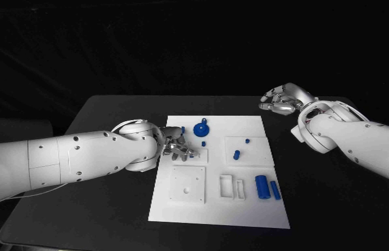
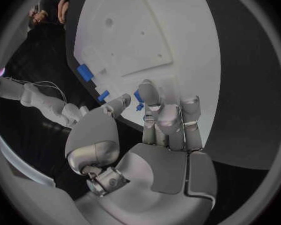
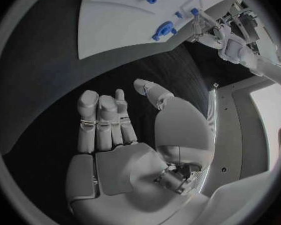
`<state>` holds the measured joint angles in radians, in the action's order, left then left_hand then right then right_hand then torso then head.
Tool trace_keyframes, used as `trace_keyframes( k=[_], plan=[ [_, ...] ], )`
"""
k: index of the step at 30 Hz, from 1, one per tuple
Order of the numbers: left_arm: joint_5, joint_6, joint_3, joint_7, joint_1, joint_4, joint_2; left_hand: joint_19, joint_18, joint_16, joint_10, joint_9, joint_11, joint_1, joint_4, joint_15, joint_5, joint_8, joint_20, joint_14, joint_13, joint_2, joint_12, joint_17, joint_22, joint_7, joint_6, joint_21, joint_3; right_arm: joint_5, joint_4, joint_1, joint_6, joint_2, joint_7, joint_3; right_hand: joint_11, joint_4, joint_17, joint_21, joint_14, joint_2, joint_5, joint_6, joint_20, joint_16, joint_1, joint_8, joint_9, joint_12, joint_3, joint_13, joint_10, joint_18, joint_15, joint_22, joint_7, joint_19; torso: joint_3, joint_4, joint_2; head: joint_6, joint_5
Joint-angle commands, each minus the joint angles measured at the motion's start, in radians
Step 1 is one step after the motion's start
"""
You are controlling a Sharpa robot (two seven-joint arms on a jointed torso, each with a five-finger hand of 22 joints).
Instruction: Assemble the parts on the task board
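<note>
The left hand [image 1: 177, 147] is over the left edge of the task board [image 1: 218, 211] and holds nothing between its fingers [image 2: 150, 96]. The right hand [image 1: 281, 101] hovers above the black surface [image 1: 105, 206] beyond the board's far right corner, with its fingers curled loosely and holding nothing; blue parts [image 1: 262, 186] lie on the board

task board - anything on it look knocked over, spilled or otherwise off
Nothing stands out. The task board lies flat and square on the table, the blue parts sit on it, including the large cylinder and the round piece. The left hand works over the board; the right hand hovers off it, holding nothing.
</note>
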<state>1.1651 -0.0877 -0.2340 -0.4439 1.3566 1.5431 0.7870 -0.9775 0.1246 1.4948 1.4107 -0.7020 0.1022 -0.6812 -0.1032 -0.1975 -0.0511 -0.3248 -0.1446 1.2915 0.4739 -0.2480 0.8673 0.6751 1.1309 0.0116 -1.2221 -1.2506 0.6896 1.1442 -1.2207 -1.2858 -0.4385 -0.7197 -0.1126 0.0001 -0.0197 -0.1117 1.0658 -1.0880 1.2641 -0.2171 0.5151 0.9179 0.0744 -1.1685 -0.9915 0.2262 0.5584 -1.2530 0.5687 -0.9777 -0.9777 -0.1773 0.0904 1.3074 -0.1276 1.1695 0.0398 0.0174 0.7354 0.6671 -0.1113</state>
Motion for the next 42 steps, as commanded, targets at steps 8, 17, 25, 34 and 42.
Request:
trace_keyframes(
  k=[8, 17, 25, 34, 42],
  plan=[
    [-0.170, -0.017, 0.058, 0.022, 0.005, 0.008, 0.021, 0.018, 0.006, -0.059, -0.042, 0.007, -0.022, -0.051, 0.001, 0.011, 0.002, 0.023, -0.117, -0.024, -0.022, -0.037, -0.049, -0.035, -0.005, 0.017, 0.064, 0.016, -0.020, 0.003, 0.004, 0.000, 0.008, 0.001, 0.011, 0.000, -0.005, -0.001, -0.001, 0.004, -0.003, 0.008, 0.007, 0.001, 0.007, -0.002, 0.003, 0.000, -0.001, -0.003, -0.003, 0.001, 0.000, -0.085, -0.005, 0.015, -0.009, 0.001, -0.0002, 0.0001, -0.001, -0.011, 0.000],
    [-0.311, 0.065, 0.075, 0.024, 0.075, -0.104, 0.003, 0.051, -0.010, -0.121, -0.112, 0.028, -0.056, -0.139, 0.048, 0.042, -0.001, 0.084, -0.102, -0.050, -0.044, -0.002, -0.108, -0.069, -0.019, 0.056, 0.196, 0.048, -0.030, 0.004, 0.016, 0.000, 0.007, 0.006, 0.013, 0.000, -0.005, -0.001, -0.001, 0.004, -0.003, 0.008, 0.007, 0.001, 0.007, -0.002, 0.003, 0.000, -0.001, -0.003, -0.003, 0.001, 0.000, -0.085, -0.005, 0.015, -0.009, 0.001, 0.0010, 0.0009, -0.001, -0.028, -0.002],
    [-0.319, 0.107, 0.080, 0.047, 0.091, -0.230, -0.055, 0.060, -0.019, -0.137, -0.140, 0.031, -0.068, -0.211, 0.148, 0.053, -0.110, 0.091, -0.092, -0.054, -0.047, 0.056, -0.122, -0.075, -0.023, 0.068, 0.231, 0.060, -0.048, -0.002, 0.026, 0.000, 0.009, 0.011, 0.014, 0.000, -0.005, -0.001, -0.001, 0.004, -0.003, 0.009, 0.007, 0.001, 0.007, -0.002, 0.003, 0.000, -0.001, -0.003, -0.002, 0.001, 0.000, -0.085, -0.005, 0.015, -0.009, 0.001, 0.0000, 0.0012, 0.000, -0.043, -0.001],
    [-0.184, 0.161, 0.109, 0.033, 0.095, -0.368, -0.129, 0.052, -0.021, -0.140, -0.137, 0.031, -0.067, -0.161, 0.098, 0.053, -0.005, 0.082, -0.090, -0.049, -0.045, 0.021, -0.121, -0.076, -0.030, 0.067, 0.232, 0.070, -0.056, -0.003, 0.028, 0.000, 0.011, 0.016, 0.014, 0.000, -0.005, 0.000, -0.001, 0.004, -0.003, 0.009, 0.007, 0.001, 0.007, -0.002, 0.003, 0.000, -0.001, -0.003, -0.002, 0.001, 0.000, -0.085, -0.005, 0.015, -0.009, 0.001, 0.0010, 0.0026, 0.002, -0.051, -0.007],
    [-0.155, 0.211, 0.109, 0.030, 0.094, -0.450, -0.183, 0.051, -0.020, -0.141, -0.138, 0.031, -0.068, -0.154, 0.081, 0.053, -0.001, 0.081, -0.091, -0.050, -0.044, 0.015, -0.121, -0.076, -0.030, 0.068, 0.235, 0.071, -0.054, -0.003, 0.026, 0.000, 0.012, 0.020, 0.014, 0.000, -0.005, -0.001, -0.001, 0.004, -0.003, 0.009, 0.007, 0.001, 0.007, -0.002, 0.003, 0.000, -0.002, -0.003, -0.002, 0.002, 0.000, -0.085, -0.005, 0.015, -0.009, 0.001, 0.0003, 0.0016, 0.002, -0.049, -0.009]
  ],
)
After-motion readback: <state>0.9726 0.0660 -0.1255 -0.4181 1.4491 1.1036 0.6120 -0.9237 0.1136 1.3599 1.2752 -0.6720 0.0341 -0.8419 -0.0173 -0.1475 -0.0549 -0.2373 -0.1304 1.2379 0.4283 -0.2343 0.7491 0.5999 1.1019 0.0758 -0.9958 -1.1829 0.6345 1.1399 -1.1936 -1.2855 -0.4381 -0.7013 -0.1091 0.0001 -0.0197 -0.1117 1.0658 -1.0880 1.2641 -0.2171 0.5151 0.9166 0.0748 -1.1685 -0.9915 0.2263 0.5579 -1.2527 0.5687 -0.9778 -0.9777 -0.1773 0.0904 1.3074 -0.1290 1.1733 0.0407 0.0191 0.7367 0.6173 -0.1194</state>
